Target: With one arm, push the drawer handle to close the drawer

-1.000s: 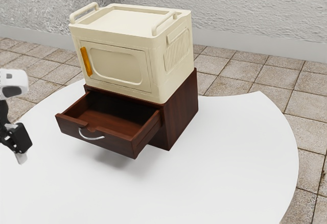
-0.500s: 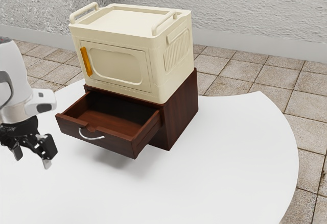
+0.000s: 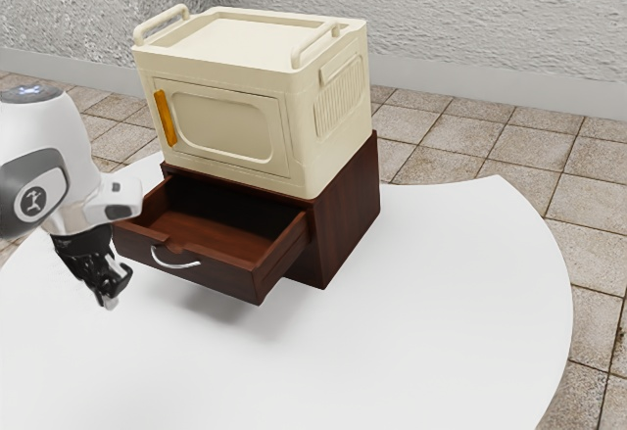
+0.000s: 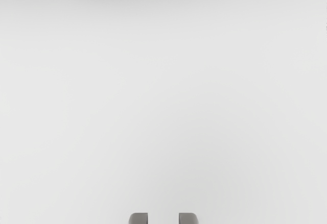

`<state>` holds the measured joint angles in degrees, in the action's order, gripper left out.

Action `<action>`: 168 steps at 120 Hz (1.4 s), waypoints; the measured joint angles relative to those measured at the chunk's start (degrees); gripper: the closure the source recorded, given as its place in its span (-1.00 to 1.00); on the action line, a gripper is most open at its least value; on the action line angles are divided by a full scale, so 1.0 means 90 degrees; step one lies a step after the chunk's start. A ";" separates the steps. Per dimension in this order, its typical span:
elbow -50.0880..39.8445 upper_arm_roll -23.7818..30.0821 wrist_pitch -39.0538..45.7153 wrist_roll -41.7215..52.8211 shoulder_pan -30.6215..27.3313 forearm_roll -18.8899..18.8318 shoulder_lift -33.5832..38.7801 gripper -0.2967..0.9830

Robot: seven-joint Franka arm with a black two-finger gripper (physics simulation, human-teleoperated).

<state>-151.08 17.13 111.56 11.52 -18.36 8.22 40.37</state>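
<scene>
In the exterior view my gripper (image 3: 112,298) is off the drawer's front side, lower in the picture than the handle and clear of it. The brown wooden drawer (image 3: 223,269) stands pulled out of its dark brown cabinet (image 3: 347,210). A curved silver handle (image 3: 176,262) is on its front panel. My arm's white hand section overlaps the drawer's left front corner in that view. Down in the wrist view, the gripper (image 4: 163,219) shows two grey tips apart, with nothing between them. My gripper is open.
A cream box (image 3: 225,121) with an orange door handle (image 3: 165,119) and two top rails rests on the cabinet. The white round-edged table (image 3: 431,303) extends around the cabinet and beneath my hand, with tiled floor (image 3: 588,195) beyond its edge.
My arm has come further in from the exterior view's left, closer to the drawer front. The hand has turned, bringing the fingers nearly in line with each other there. The drawer stays put.
</scene>
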 joint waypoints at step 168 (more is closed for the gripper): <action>0.0923 -0.0225 0.1943 0.1512 -0.0117 -0.0439 -0.2470 0.69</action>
<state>-142.78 15.11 129.05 25.13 -19.42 4.27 18.14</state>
